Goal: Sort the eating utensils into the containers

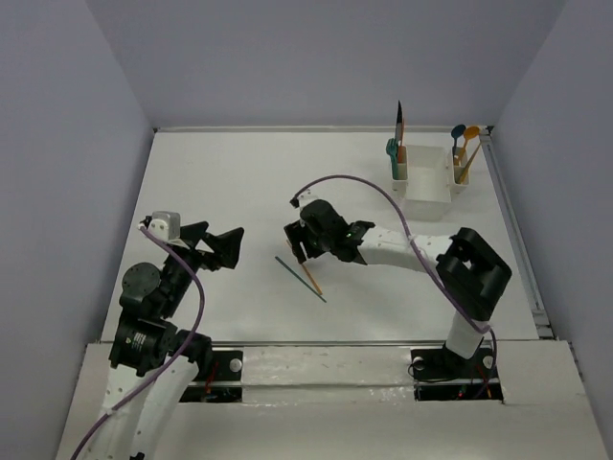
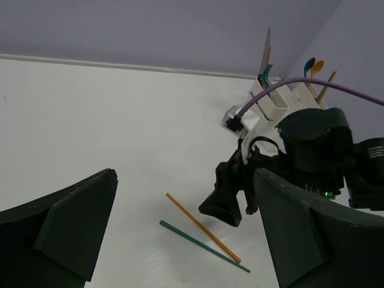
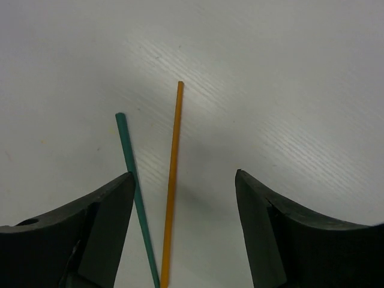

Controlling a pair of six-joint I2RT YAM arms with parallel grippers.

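Observation:
An orange chopstick [image 1: 311, 278] and a teal chopstick [image 1: 299, 278] lie side by side on the white table near its middle. My right gripper [image 1: 299, 244] hovers just above them, open. In the right wrist view the orange chopstick [image 3: 173, 180] lies between the fingers of the right gripper [image 3: 183, 174], while the teal chopstick [image 3: 133, 180] runs along the left finger. My left gripper [image 1: 218, 244] stands open to the left, holding nothing. The white caddy [image 1: 426, 182] at the back right holds a knife [image 1: 399, 120], a teal utensil [image 1: 392, 149] and spoons [image 1: 465, 134] in its end cups.
The right arm's purple cable [image 1: 364, 182] arches over the table between the gripper and the caddy. A raised rail [image 1: 512, 230] borders the table on the right. From the left wrist, the left gripper [image 2: 185, 174] frames both chopsticks [image 2: 203, 227] and the right gripper.

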